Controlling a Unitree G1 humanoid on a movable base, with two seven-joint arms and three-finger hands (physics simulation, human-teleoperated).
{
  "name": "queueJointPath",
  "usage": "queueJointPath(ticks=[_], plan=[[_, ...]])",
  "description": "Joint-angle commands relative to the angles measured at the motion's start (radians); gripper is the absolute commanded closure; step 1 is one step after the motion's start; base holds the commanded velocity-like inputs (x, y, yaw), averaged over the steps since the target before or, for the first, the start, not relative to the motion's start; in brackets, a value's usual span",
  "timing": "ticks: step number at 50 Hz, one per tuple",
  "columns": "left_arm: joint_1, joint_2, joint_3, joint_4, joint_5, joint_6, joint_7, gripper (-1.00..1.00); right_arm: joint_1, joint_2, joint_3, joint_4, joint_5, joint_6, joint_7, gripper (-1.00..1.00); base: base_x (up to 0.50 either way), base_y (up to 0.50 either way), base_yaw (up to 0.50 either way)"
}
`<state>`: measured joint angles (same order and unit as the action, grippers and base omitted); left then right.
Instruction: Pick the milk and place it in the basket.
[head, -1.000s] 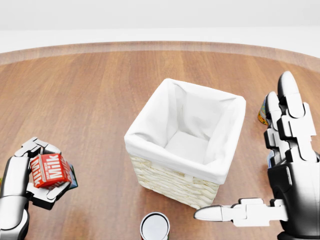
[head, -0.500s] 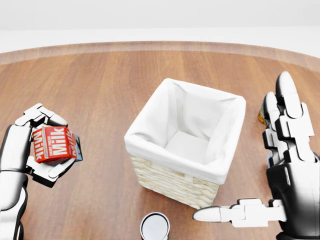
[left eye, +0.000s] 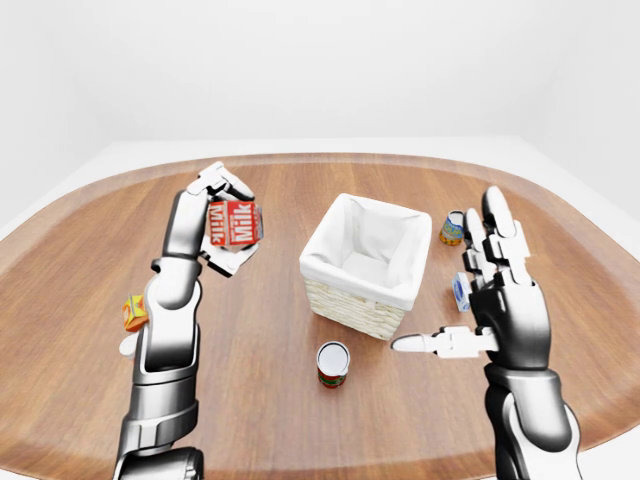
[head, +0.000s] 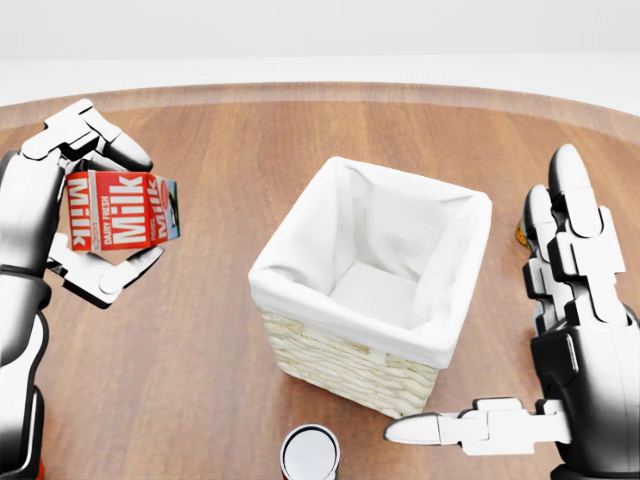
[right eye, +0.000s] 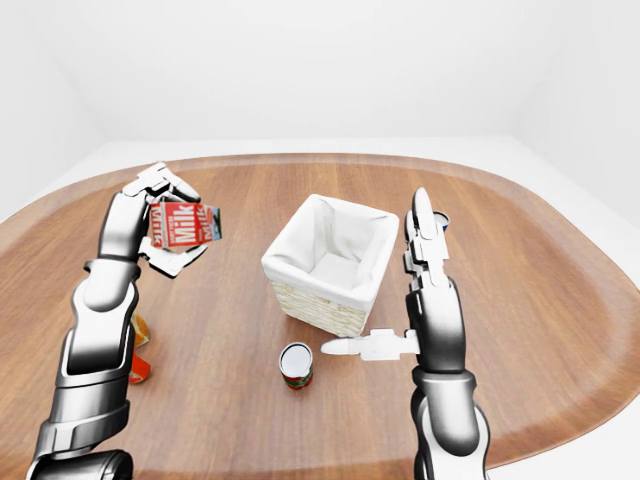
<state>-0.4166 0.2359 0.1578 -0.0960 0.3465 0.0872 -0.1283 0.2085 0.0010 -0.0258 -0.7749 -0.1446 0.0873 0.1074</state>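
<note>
The red and white milk carton (head: 120, 211) is lifted off the wooden table, held at the left of the head view. My left hand (head: 92, 210) is shut on it, fingers above and below the carton. The wicker basket (head: 345, 360) with a white cloth lining stands in the middle, to the right of the carton, and nothing lies inside it. My right hand (head: 535, 330) hovers open to the right of the basket, fingers straight up and thumb pointing left.
A tin can (head: 310, 453) stands just below the basket. A can (left eye: 452, 228) and a small blue box (left eye: 460, 291) sit right of the basket, partly behind my right hand. Small orange and red packs (right eye: 140, 330) lie by my left arm.
My left hand has raised the milk carton up and slightly toward the basket. The right hand has stayed in place.
</note>
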Motion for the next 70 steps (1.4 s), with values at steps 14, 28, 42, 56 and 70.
queueJointPath(ticks=[14, 28, 42, 56, 70], plan=[[-0.153, -0.040, -0.065, -0.094, 0.004, 0.000, -0.024, 1.00, 0.000, 0.000, 0.002, 0.000, -0.001, 0.000, -0.001, -1.00, 0.00, 0.00, 0.00], [-0.188, -0.128, -0.140, -0.067, 0.060, 0.000, -0.041, 1.00, 0.001, 0.000, 0.001, 0.008, 0.001, 0.000, 0.000, -1.00, 0.00, 0.00, 0.00], [-0.219, -0.210, -0.200, -0.024, 0.108, 0.000, -0.042, 1.00, 0.001, 0.000, -0.006, 0.000, 0.007, 0.000, 0.003, -1.00, 0.00, 0.00, 0.00], [-0.282, -0.258, -0.222, 0.098, 0.119, 0.000, -0.015, 1.00, 0.002, 0.000, -0.004, 0.004, 0.005, 0.000, 0.003, -1.00, 0.00, 0.00, 0.00], [-0.350, -0.292, -0.232, 0.245, 0.100, 0.000, 0.033, 1.00, 0.007, 0.001, 0.001, 0.002, 0.003, 0.000, 0.003, -1.00, 0.00, 0.00, 0.00]])
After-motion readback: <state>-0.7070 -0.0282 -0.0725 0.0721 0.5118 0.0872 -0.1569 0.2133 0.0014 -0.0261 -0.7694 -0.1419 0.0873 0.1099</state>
